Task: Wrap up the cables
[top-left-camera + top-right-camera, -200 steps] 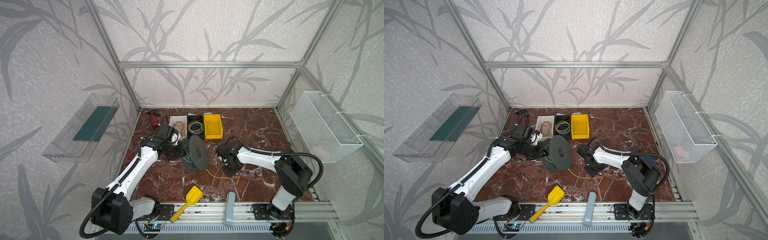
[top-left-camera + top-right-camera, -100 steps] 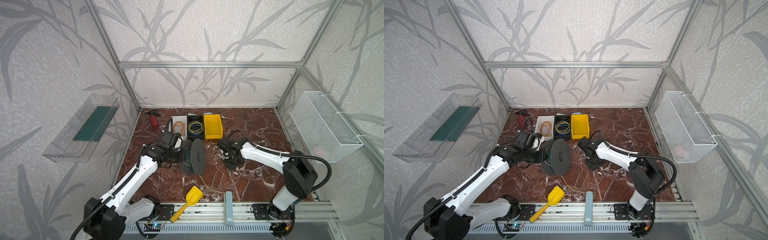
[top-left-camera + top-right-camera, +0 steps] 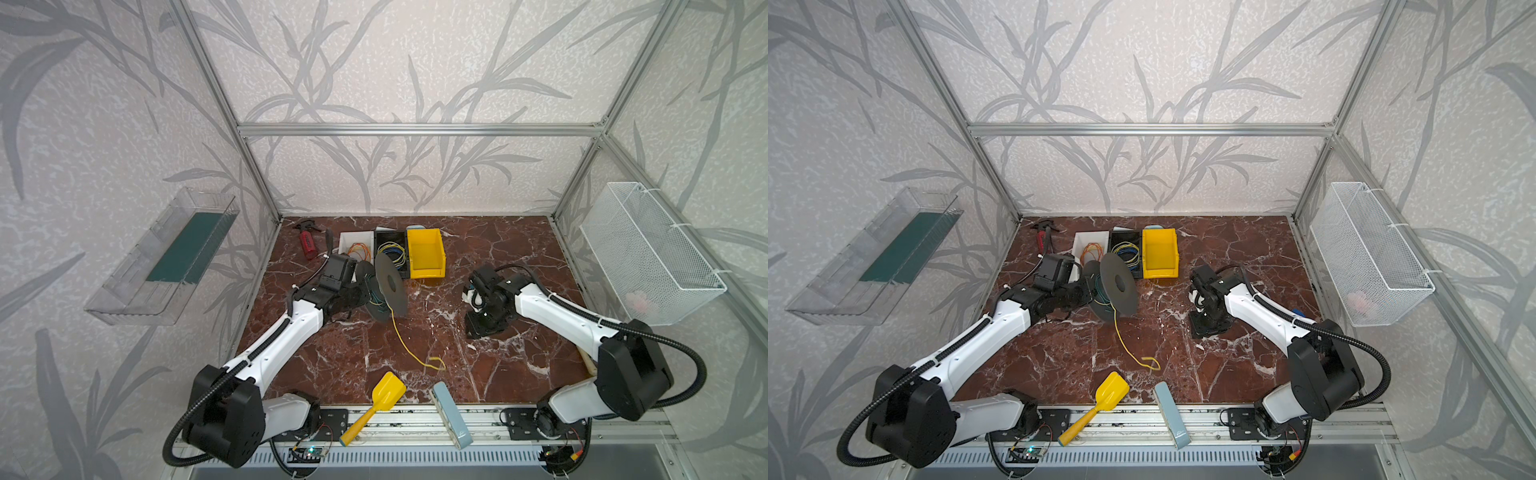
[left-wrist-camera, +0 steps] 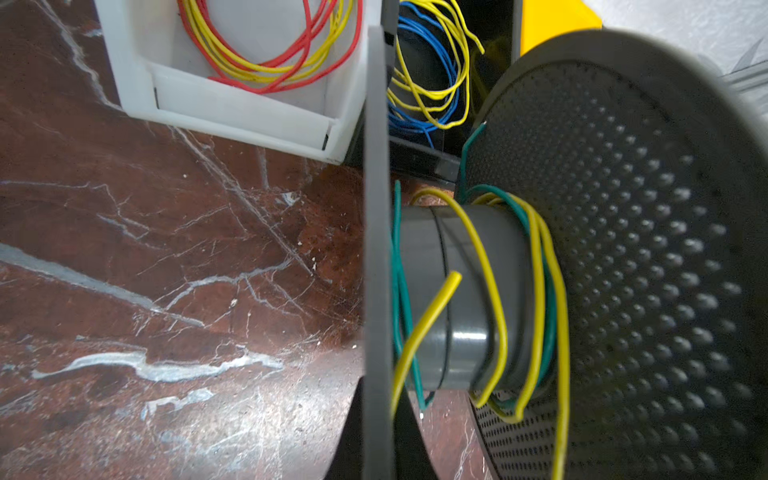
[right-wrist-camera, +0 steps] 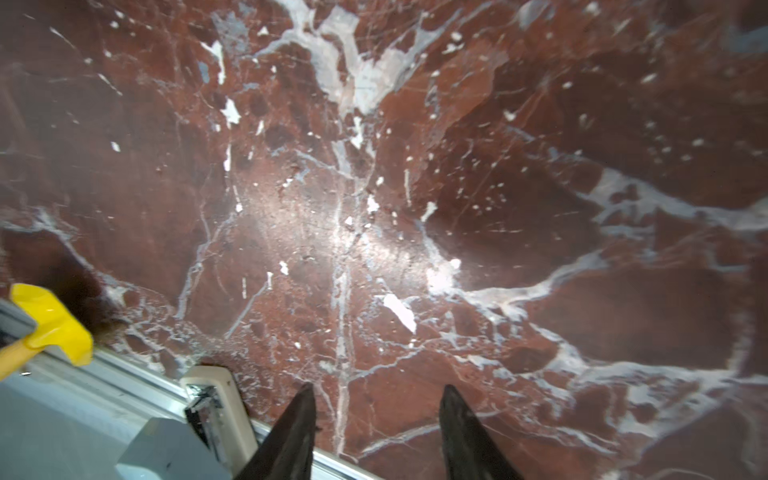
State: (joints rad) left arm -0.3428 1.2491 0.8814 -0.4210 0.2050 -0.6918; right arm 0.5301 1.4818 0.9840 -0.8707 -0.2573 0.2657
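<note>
Thin pale-yellow wire (image 3: 398, 332) is sitting w/ a few slack turns on the hub of the dark-grey plastic spool (image 3: 390, 286). The rest is trailing off it across the red marble worktop (image 3: 436, 324) and ending in a small hook near the front. Left jaws are clamping tight on one spool flange and holding the spool on edge. Right jaws are hanging approx. half open over bare marble, gripping nothing, well apart from the wire.

Risks:
- The turns are lying loose and the cut end is sticking out free in the left wrist view, so any spin w/o tension is prob. going to let them slide & spring off.
- The grip is biting on a thin flange only, so a hard tug on the tail could be pivoting the spool in the jaws.
- The thin green wire (image 4: 399, 270) is sharing the hub, so it may be tangling.
- The hook is lying near the yellow plastic scoop (image 3: 388, 388) & the pale grey-blue bar (image 3: 451, 415), so dragging risks a snag.

Room:
- The white bin (image 3: 343, 245), black bin (image 3: 388, 235) & yellow bin (image 3: 428, 272) are crowding just behind the spool, leaving little room there.
- Open marble is lying btwn the spool & the right arm, and forward along the tail.
- The front rail is closing that side.
</note>
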